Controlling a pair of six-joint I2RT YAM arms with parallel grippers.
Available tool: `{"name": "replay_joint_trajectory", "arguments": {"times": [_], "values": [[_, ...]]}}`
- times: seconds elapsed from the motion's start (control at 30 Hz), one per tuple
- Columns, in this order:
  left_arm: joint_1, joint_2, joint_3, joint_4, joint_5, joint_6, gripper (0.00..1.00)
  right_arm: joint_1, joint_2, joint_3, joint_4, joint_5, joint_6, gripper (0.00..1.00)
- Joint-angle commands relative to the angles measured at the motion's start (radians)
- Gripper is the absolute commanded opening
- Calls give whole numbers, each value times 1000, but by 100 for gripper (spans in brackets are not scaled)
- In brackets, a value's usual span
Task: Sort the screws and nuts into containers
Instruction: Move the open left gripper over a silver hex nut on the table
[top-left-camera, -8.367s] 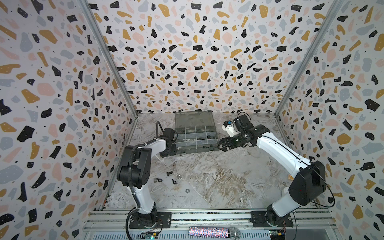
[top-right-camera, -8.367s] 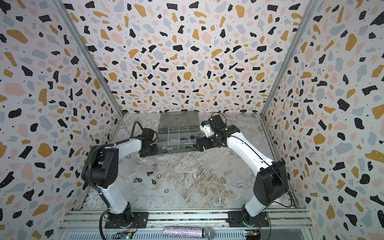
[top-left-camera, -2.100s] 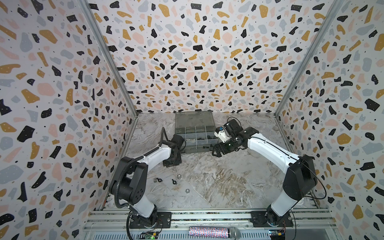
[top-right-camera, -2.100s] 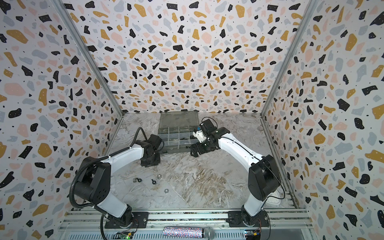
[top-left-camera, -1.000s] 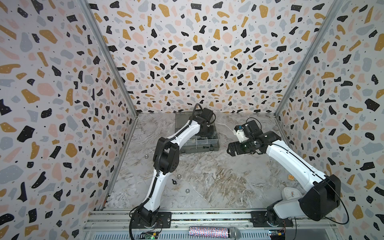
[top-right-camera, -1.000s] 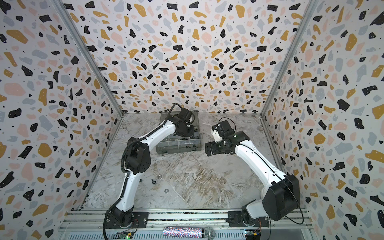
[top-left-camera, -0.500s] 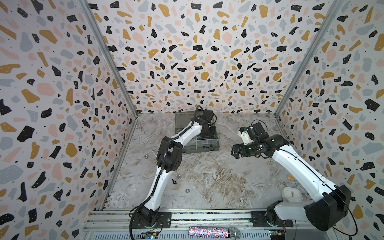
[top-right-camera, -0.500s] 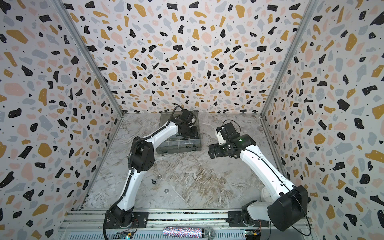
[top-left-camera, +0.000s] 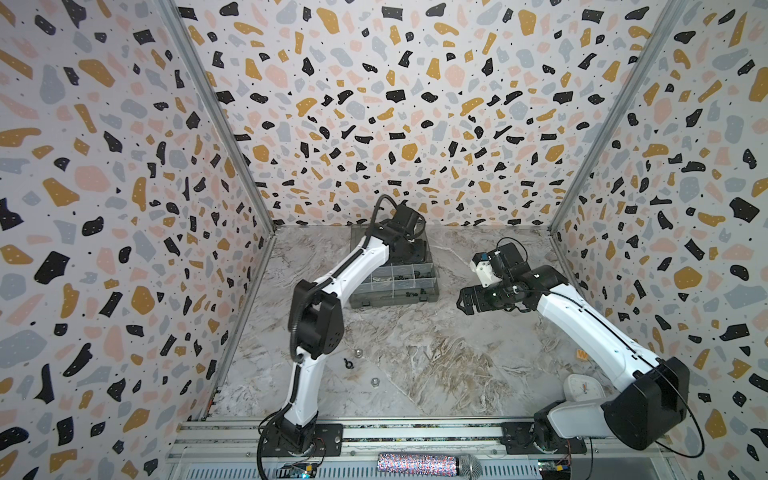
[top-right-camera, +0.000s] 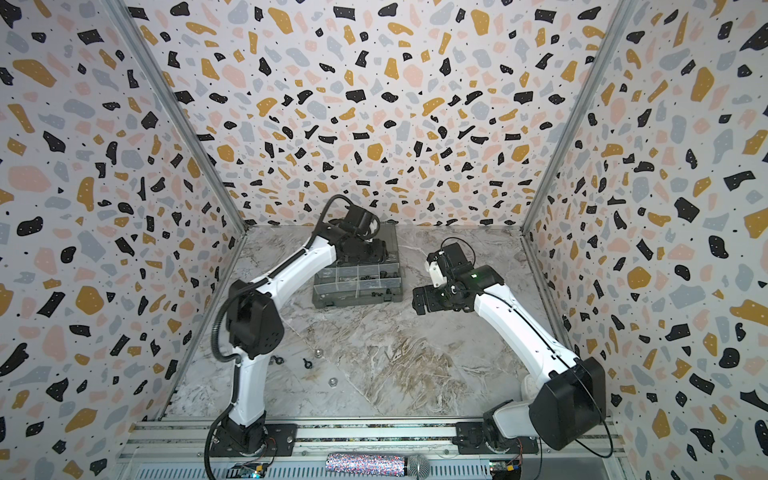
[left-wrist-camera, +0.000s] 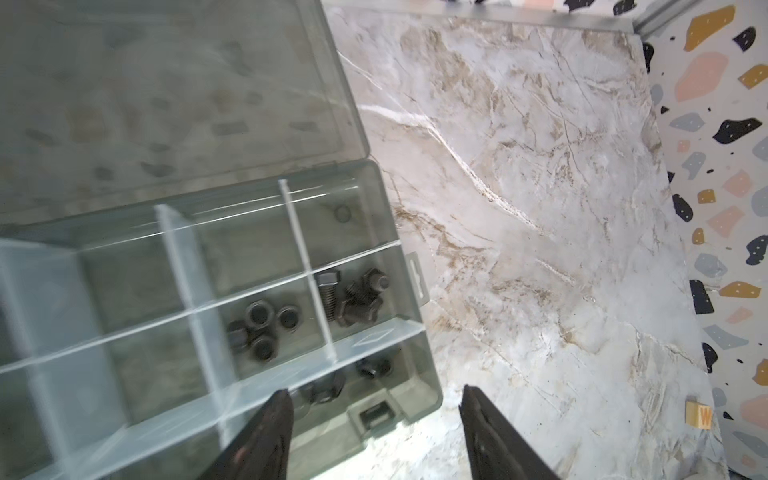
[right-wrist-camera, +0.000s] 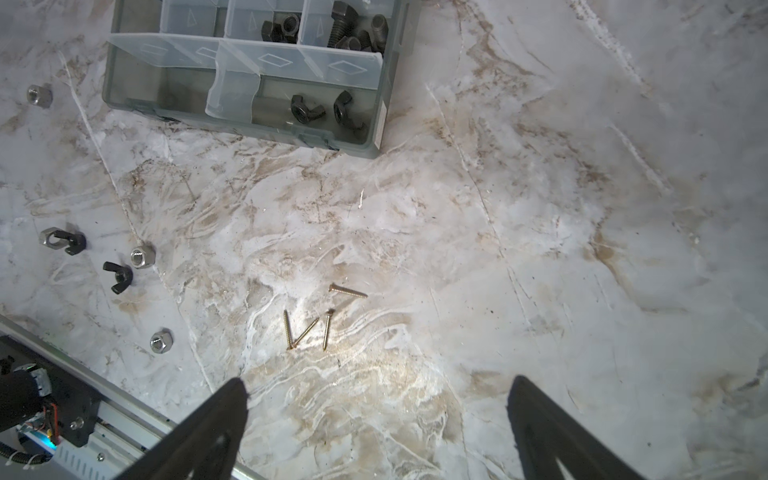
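Between the tips of the left claw (left-wrist-camera: 376, 399) nothing is held. Its jaws stand parted above the translucent smoky-grey plastic organizer box (top-left-camera: 390, 298), and in the wrist view the tips frame the box's near right corner. The box sits toward the far edge of the marble-patterned table (top-left-camera: 436, 365), its flat lid (left-wrist-camera: 166, 83) folded back.

A second ago those jaws were much narrower, and two seconds ago this arm was low on the table beside the box. I judge that a piece has just been let go into a compartment, though I cannot tell which piece.

Below the claw, the corner compartment holds black wing nuts (right-wrist-camera: 307, 110). The one behind it holds short black bolts (left-wrist-camera: 353, 299), and next to those lie black hex nuts (left-wrist-camera: 262, 328).

Farther out, the right claw (right-wrist-camera: 378, 383) hangs wide open and empty over bare marble, drawn back from the box toward the table's right edge.

Both claws are free, so a fresh pick looks next. Silver hex nuts (right-wrist-camera: 161, 340) and loose wing nuts (right-wrist-camera: 118, 276) lie scattered near the table's left front corner, and four thin brass wood screws (right-wrist-camera: 307, 324) lie on the table in front of the box, so sorting is well short of done.
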Motion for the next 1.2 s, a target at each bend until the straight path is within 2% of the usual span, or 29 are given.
{"name": "replay_joint_trajectory", "arguments": {"times": [0.0, 0.2, 0.4, 0.57, 0.8, 1.17], "values": [[106, -150, -221, 6, -116, -1, 65, 24, 58, 70, 49, -42, -38, 99], [325, -416, -617, 16, -210, -29, 64, 94, 195, 164, 101, -73, -67, 99], [488, -542, -829, 12, -277, -36, 65, 159, 340, 301, 108, -100, -103, 99], [567, -556, -903, 36, -292, -42, 65, 200, 436, 428, 89, -108, -135, 99], [651, -503, -919, 81, -301, -55, 63, 204, 502, 500, 76, -127, -144, 99], [696, -368, -897, 138, -276, -60, 58, 186, 550, 560, 51, -107, -145, 99]]}}
